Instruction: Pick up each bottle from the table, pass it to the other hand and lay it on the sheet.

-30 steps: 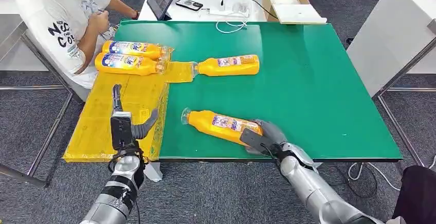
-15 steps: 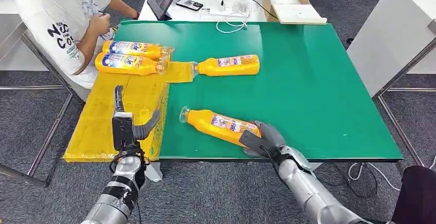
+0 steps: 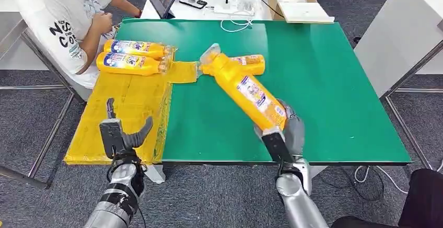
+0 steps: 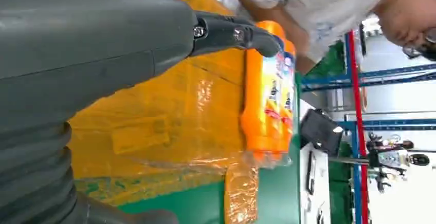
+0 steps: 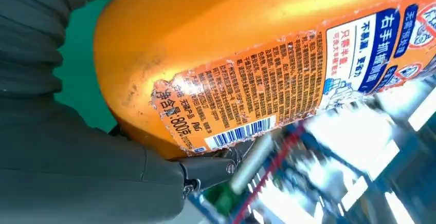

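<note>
We see the right robot hand (image 3: pixel 284 128) grasping a bottle (image 3: pixel 245 89) by its base, raised above the worktop (image 3: pixel 334 92); left robot hand (image 3: pixel 123 134) released, fingers apart.

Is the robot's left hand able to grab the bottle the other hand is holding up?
Probably yes. The left hand is open with nothing in it, the right hand grips the raised bottle by its base, and nothing stands between them over the table.

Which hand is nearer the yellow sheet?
Left. The left hand hovers open over the sheet near its front edge; the right hand is across the green table, gripping a lifted bottle.
</note>
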`<state>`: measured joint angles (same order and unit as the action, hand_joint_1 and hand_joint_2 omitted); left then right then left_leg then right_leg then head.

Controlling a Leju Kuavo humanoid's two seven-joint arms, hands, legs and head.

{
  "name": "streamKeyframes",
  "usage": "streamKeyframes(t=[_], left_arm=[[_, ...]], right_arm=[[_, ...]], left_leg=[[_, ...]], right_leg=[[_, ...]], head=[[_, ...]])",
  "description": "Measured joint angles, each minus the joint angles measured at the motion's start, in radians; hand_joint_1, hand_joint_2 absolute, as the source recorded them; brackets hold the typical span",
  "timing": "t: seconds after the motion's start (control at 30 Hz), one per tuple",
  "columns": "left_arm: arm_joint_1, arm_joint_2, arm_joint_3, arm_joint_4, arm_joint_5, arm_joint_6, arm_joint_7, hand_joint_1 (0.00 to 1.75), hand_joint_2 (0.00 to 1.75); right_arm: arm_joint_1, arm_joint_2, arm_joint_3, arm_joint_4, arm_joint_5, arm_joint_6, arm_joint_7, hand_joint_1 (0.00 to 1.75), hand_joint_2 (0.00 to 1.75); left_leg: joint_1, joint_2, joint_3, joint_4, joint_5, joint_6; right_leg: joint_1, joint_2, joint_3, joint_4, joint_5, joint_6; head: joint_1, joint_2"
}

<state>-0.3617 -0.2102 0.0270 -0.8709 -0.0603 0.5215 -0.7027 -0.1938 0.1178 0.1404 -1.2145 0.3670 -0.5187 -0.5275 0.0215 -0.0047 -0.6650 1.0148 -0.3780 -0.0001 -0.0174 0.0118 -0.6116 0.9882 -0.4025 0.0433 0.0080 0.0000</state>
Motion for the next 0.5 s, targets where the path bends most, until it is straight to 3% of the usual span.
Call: streamKeyframes(t=[0.27,0.5], left_arm=[[-0.013,-0.013,0.037,0.034,0.054,-0.093,0.002,0.0,1.75],[-0.02,-0.037,0.045,0.058,0.192,-0.417,0.121,0.0,1.75]], right_arm=[[0.034,0.035,-0.036,-0.1,-0.027,-0.044,-0.045,1.75,1.75],[0.059,0.037,-0.041,-0.133,-0.006,-0.041,-0.089,1.75,1.75]], left_leg=[[0.0,0.0,0.0,0.0,0.0,0.0],[0.0,0.0,0.0,0.0,0.0,0.0]], right_leg=[[0.0,0.0,0.0,0.0,0.0,0.0],[0.0,0.0,0.0,0.0,0.0,0.0]], head=[[0.0,0.0],[0.0,0.0]])
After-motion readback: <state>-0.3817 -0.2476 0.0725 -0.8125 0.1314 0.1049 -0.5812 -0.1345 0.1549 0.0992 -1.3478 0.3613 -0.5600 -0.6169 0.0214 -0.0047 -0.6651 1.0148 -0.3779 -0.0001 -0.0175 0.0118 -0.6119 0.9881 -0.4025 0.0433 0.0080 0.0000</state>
